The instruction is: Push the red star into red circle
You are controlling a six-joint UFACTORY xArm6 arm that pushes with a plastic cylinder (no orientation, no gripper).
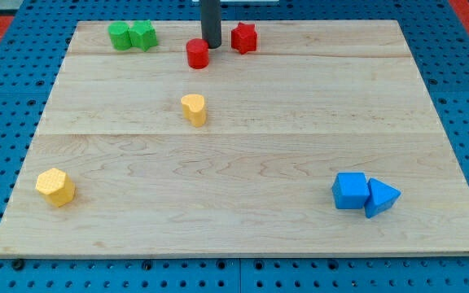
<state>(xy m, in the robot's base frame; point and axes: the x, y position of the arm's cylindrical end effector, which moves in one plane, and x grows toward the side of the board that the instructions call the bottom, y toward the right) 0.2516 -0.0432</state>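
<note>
The red star lies near the view's top, a little right of centre. The red circle, a short round block, lies to its left and slightly lower. My tip comes down between them, close to the red circle's upper right side and a short gap left of the red star. I cannot tell whether the tip touches the circle.
Two green blocks sit side by side at the top left. A yellow block lies below the red circle. A yellow hexagon-like block is at the bottom left. A blue cube and blue triangle touch at the bottom right.
</note>
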